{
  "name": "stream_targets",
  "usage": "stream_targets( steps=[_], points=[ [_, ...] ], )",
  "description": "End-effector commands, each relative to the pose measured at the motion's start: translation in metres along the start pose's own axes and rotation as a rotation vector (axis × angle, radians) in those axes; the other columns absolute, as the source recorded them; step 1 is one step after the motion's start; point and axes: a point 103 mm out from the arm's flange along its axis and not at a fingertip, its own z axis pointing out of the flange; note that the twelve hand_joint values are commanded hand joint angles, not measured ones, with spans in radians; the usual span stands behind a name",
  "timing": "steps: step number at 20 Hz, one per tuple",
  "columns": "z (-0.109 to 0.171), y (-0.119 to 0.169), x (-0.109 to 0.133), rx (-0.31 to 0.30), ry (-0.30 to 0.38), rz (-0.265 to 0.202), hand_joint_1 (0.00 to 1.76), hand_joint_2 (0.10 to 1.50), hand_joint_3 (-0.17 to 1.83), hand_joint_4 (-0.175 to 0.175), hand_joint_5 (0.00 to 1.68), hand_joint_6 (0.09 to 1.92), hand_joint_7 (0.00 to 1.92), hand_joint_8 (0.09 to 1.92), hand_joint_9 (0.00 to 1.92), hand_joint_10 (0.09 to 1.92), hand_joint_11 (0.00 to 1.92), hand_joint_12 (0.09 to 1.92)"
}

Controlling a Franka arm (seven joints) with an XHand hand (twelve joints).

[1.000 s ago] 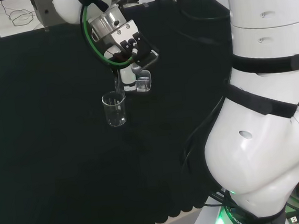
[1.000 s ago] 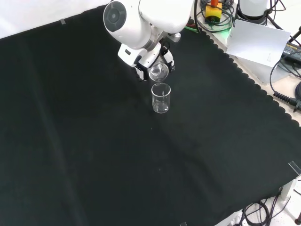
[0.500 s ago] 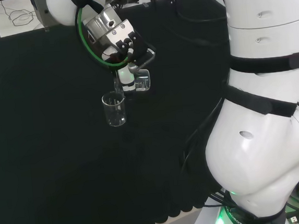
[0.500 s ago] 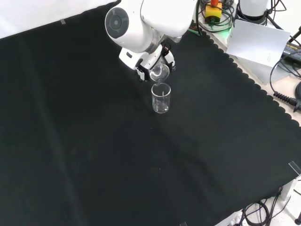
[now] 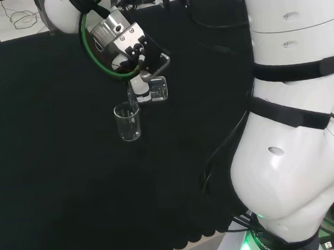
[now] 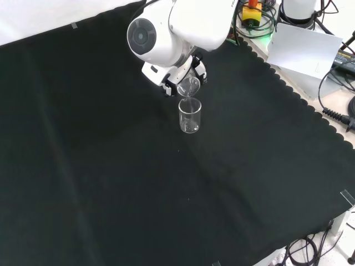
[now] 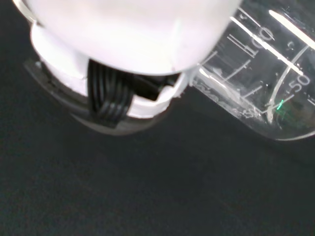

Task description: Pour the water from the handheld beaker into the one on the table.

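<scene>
I see the worktop (image 6: 111, 183) draped in plain black cloth with a scalloped edge. The robot hand (image 5: 140, 51) is black and white, and a green cable (image 5: 90, 52) loops beside it. Both the held beaker (image 5: 158, 89) and the standing beaker (image 6: 189, 116) are clear glass; the held one carries white graduation marks in the wrist view. The arm's links (image 5: 295, 119) are white with black bands.

A clear beaker (image 5: 157, 89) lies tipped, mouth over an upright clear beaker (image 5: 128, 122) on the cloth.
</scene>
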Motion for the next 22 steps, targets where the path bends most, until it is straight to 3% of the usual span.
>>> stream_targets(
  steps=[1, 8, 22],
  points=[
    [-0.0012, -0.0004, 0.0021, 0.006, -0.012, 0.004, 1.31, 0.57, 0.84, -0.175, 1.21, 0.84, 1.27, 0.81, 1.51, 0.82, 1.19, 0.8],
    [-0.0069, 0.003, 0.0072, 0.018, -0.03, -0.001, 1.31, 0.57, 0.84, -0.175, 1.21, 0.84, 1.26, 0.81, 1.52, 0.82, 1.18, 0.8],
    [-0.0106, 0.0046, 0.0096, 0.072, -0.081, 0.03, 1.31, 0.57, 0.84, -0.175, 1.21, 0.84, 1.26, 0.82, 1.52, 0.82, 1.19, 0.81]
  ],
)
